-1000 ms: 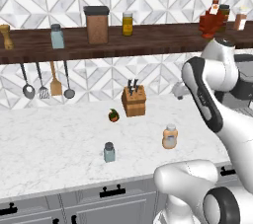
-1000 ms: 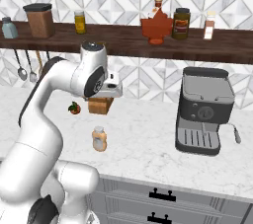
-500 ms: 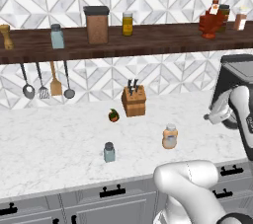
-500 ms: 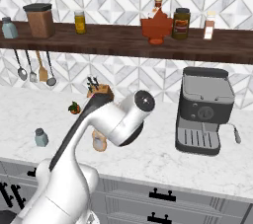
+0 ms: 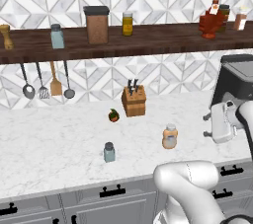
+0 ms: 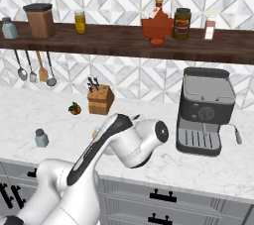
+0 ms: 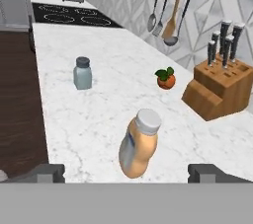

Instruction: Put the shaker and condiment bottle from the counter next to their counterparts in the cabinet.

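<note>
The peach-orange condiment bottle (image 5: 169, 136) (image 7: 139, 144) stands on the marble counter right of the pale blue-grey shaker (image 5: 109, 152) (image 6: 41, 138) (image 7: 82, 73). My gripper (image 5: 206, 125) (image 7: 128, 173) hangs low at the right, in front of the coffee machine, and points left toward the bottle. It is open, with the bottle just ahead of its wide-apart fingertips (image 7: 49, 172). Up on the dark-brown shelf (image 5: 158, 40) (image 6: 119, 43) stand the matching shaker (image 5: 57, 36) (image 6: 7, 27) at the left and the red and dark-capped sauce bottles (image 5: 212, 20) (image 6: 166, 21) at the right. My arm hides most of the bottle in the right base view.
A wooden knife block (image 5: 134, 100) (image 7: 222, 90) and a small red fruit (image 5: 114, 115) (image 7: 166, 80) sit behind the bottle. A black coffee machine (image 6: 204, 110) stands to the right. Utensils (image 5: 47, 82) hang under the shelf, which also bears a brown canister (image 5: 97, 24), a yellow jar (image 5: 127, 23) and a pepper mill (image 5: 6, 36).
My arm has swung from upright near the knife block down and to the right. The hand now sits low by the coffee machine. Shaker and bottle have not moved.
</note>
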### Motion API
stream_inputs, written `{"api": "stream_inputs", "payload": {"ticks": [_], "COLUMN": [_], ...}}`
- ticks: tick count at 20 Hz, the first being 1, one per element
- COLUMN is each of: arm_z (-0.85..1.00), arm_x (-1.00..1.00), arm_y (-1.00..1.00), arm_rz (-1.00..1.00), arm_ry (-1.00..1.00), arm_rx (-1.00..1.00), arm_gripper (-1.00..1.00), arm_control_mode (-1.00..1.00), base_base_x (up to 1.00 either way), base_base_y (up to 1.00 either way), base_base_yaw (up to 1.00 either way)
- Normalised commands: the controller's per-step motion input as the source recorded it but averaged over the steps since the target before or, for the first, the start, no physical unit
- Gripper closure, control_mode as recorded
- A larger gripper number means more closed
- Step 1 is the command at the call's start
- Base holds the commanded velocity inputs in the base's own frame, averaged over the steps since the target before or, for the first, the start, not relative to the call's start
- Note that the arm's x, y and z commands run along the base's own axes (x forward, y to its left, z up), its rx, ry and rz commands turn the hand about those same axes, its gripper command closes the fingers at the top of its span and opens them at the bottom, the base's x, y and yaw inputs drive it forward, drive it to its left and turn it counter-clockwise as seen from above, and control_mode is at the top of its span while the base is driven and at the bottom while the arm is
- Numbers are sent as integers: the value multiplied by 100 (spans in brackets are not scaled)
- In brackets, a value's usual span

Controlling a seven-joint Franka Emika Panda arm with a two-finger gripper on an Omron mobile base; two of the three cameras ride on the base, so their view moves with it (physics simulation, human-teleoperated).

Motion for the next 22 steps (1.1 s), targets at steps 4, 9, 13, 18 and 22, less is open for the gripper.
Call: {"api": "stream_inputs", "payload": {"ticks": [4, 9, 13, 18, 22], "arm_z": [-46, -57, -33, -20, -7], "arm_x": [-8, 0, 0, 9, 27], "arm_y": [0, 11, 16, 23, 16], "arm_rz": [4, -19, -16, -10, -3], "arm_ry": [-3, 0, 2, 14, 17], "arm_rx": [6, 10, 16, 19, 12], "arm_gripper": [-100, -100, -100, -100, -100], "arm_control_mode": [-100, -100, -100, -100, -100], "base_base_x": [0, 0, 0, 0, 0], "base_base_y": [0, 0, 0, 0, 0], "base_base_yaw": [0, 0, 0, 0, 0]}}
